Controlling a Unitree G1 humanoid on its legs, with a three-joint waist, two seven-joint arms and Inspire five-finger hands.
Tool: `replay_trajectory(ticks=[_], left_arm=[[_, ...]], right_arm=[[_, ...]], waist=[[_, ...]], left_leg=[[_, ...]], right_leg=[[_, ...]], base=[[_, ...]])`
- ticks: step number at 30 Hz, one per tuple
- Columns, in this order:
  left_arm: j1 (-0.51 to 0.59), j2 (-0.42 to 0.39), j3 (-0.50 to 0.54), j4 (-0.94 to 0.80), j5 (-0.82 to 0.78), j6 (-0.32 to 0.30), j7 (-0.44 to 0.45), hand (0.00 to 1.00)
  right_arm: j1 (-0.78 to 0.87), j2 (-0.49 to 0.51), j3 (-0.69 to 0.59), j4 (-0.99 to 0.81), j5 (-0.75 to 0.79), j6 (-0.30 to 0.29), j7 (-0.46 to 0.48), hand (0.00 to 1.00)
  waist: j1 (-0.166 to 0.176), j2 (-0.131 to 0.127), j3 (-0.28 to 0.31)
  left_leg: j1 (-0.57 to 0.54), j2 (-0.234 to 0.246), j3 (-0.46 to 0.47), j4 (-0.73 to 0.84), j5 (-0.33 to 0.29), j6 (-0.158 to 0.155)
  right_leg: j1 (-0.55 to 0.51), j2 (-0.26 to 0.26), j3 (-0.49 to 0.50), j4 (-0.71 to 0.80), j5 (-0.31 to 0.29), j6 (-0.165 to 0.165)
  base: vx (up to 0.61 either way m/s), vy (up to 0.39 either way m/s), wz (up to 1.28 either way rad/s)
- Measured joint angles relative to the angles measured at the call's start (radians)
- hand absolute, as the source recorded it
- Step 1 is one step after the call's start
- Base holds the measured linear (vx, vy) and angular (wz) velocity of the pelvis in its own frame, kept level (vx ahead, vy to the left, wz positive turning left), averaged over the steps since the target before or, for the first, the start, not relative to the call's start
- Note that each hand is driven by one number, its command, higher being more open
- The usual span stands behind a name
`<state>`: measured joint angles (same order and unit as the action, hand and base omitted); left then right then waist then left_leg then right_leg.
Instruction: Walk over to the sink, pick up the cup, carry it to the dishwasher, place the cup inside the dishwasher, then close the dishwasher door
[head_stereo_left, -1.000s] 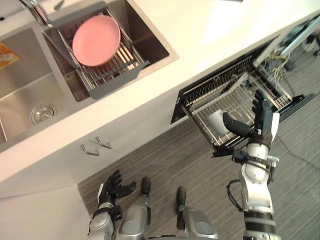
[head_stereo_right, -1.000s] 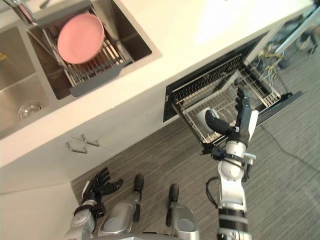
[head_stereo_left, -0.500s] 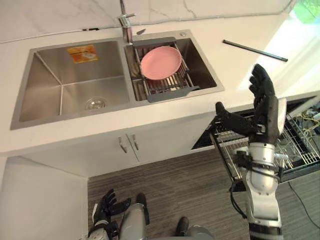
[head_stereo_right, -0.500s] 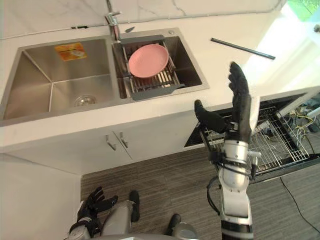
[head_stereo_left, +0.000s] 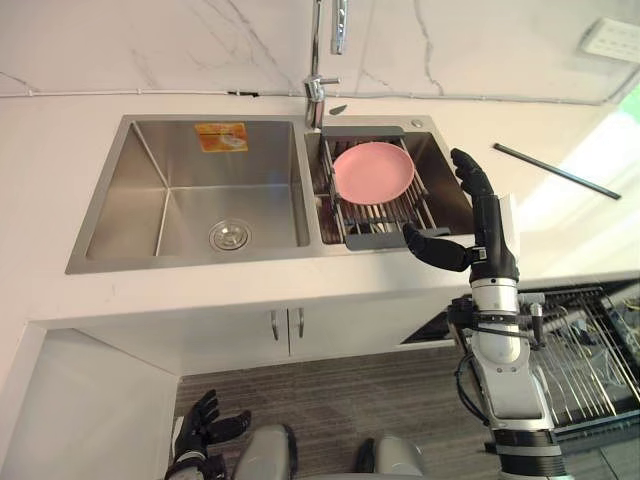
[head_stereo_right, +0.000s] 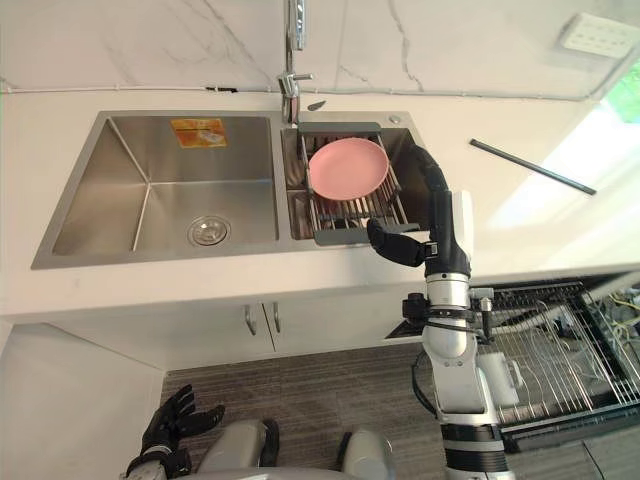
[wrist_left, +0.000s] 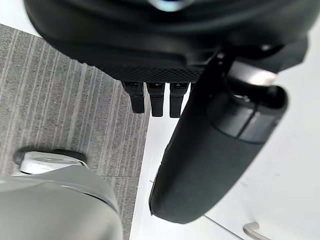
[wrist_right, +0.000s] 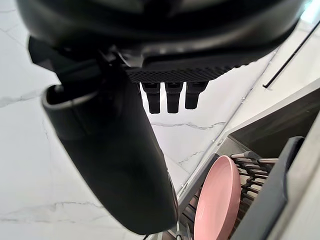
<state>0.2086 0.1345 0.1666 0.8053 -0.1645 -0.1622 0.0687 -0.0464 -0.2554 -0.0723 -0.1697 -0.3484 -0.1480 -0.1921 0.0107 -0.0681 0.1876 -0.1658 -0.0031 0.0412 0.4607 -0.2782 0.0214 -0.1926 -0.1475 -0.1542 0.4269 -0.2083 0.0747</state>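
Beyond right hand (head_stereo_left: 491, 245): pink plate (head_stereo_left: 372, 172).

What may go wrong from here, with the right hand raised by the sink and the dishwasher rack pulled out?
1. The open right hand is raised close to the pink plate on the drain rack; a forward swing might knock the plate off.
2. The dishwasher rack stands pulled out beside the right arm; the arm may catch it, and closing up will probably fail until it slides in.
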Motion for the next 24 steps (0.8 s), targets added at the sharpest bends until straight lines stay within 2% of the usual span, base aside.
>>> replay_trajectory(ticks=[1,3,5,6,7,8,9,10,11,13,14,19,24], left_arm=[[0.007,-0.006,-0.001,-0.005,0.003,-0.001,-0.001,0.90],[0.007,-0.007,0.007,-0.006,0.009,-0.001,-0.001,0.90],[0.005,-0.009,0.026,-0.014,0.010,-0.001,-0.001,0.90],[0.006,-0.010,0.032,-0.014,0.010,-0.001,-0.001,0.90],[0.005,-0.016,0.045,-0.014,0.010,-0.001,-0.001,0.90],[0.000,-0.020,0.047,-0.021,0.010,-0.002,-0.001,0.90],[-0.001,-0.022,0.048,-0.029,0.010,-0.002,-0.001,0.90],[0.004,-0.029,0.057,-0.045,0.010,-0.004,-0.001,0.90],[0.000,-0.020,0.066,-0.052,0.009,-0.008,0.001,0.90],[-0.002,-0.014,0.064,-0.058,0.009,-0.016,0.000,0.90],[0.002,-0.016,0.064,-0.056,0.009,-0.016,-0.001,0.90],[0.018,-0.010,0.082,-0.057,0.012,-0.017,-0.002,0.90],[0.042,-0.015,0.082,-0.057,0.044,-0.017,-0.011,0.90]], right_arm=[[0.005,-0.009,-0.001,-0.001,-0.008,0.005,0.000,0.90],[0.020,-0.018,-0.003,-0.005,-0.009,0.007,0.001,0.90],[0.054,-0.039,-0.015,-0.006,-0.008,0.009,0.006,0.90],[0.059,-0.044,-0.015,-0.011,-0.008,0.009,0.009,0.90],[0.060,-0.049,-0.016,-0.022,-0.008,0.008,0.010,0.90],[0.058,-0.052,-0.031,-0.043,-0.008,0.004,0.009,0.90],[0.058,-0.054,-0.039,-0.051,-0.008,0.000,0.009,0.90],[0.060,-0.063,-0.051,-0.061,-0.008,-0.003,0.010,0.90],[0.067,-0.050,-0.057,-0.063,-0.007,-0.005,0.010,0.90],[0.069,-0.056,-0.058,-0.066,-0.008,-0.016,0.014,0.90],[0.069,-0.054,-0.055,-0.065,-0.008,-0.016,0.023,0.90],[0.069,-0.053,-0.047,-0.060,-0.008,-0.019,0.052,0.90],[0.109,-0.055,-0.052,-0.057,-0.010,-0.020,0.075,0.90]], waist=[[0.003,0.018,-0.015],[0.003,0.032,-0.019],[0.007,0.050,-0.013],[0.011,0.050,-0.012],[0.019,0.047,-0.006],[0.022,0.050,-0.004],[0.022,0.054,-0.003],[0.022,0.075,-0.009],[0.027,0.054,-0.005],[0.016,0.041,-0.003],[0.019,0.042,-0.001],[0.028,0.046,0.002],[0.011,0.045,0.001]], left_leg=[[-0.004,0.024,-0.007,-0.003,-0.007,-0.012],[-0.013,0.053,-0.008,0.016,-0.008,-0.029],[-0.050,0.116,0.034,0.205,-0.012,-0.062],[-0.065,0.129,0.055,0.265,0.006,-0.078],[-0.088,0.140,0.075,0.313,-0.004,-0.084],[-0.110,0.138,0.083,0.272,-0.033,-0.081],[-0.117,0.137,0.083,0.210,-0.027,-0.081],[-0.115,0.140,0.081,0.033,0.092,-0.060],[-0.092,0.118,0.093,0.004,0.106,-0.036],[-0.071,0.078,0.095,-0.035,0.116,-0.025],[-0.067,0.066,0.096,-0.035,0.116,-0.024],[-0.022,0.067,0.095,-0.075,0.112,-0.018],[0.013,0.072,0.109,-0.133,0.132,-0.034]], right_leg=[[0.016,0.025,-0.015,-0.036,0.003,-0.006],[0.050,0.051,-0.040,-0.087,0.010,-0.018],[0.162,0.100,-0.069,-0.185,0.019,-0.032],[0.189,0.102,-0.068,-0.202,0.020,-0.034],[0.225,0.096,-0.062,-0.221,0.020,-0.034],[0.242,0.089,-0.056,-0.226,0.021,-0.034],[0.245,0.086,-0.055,-0.225,0.020,-0.033],[0.249,0.096,-0.056,-0.224,0.017,-0.026],[0.257,0.076,-0.044,-0.229,0.011,-0.018],[0.275,0.050,-0.031,-0.264,0.013,-0.017],[0.292,0.041,-0.021,-0.286,0.015,-0.015],[0.323,0.043,-0.006,-0.306,0.024,-0.008],[0.325,0.048,0.019,-0.307,0.026,-0.008]], base=[[0.37,-0.208,0.31],[0.28,-0.147,0.18],[0.33,-0.139,0.22],[0.32,-0.053,0.02],[0.24,0.020,-0.07],[0.18,0.029,-0.09],[0.15,0.070,-0.08],[0.15,0.108,-0.01],[0.22,0.129,0.05],[0.21,0.116,0.21],[0.16,0.093,0.19],[0.08,-0.009,0.02],[0.02,-0.052,-0.12]])
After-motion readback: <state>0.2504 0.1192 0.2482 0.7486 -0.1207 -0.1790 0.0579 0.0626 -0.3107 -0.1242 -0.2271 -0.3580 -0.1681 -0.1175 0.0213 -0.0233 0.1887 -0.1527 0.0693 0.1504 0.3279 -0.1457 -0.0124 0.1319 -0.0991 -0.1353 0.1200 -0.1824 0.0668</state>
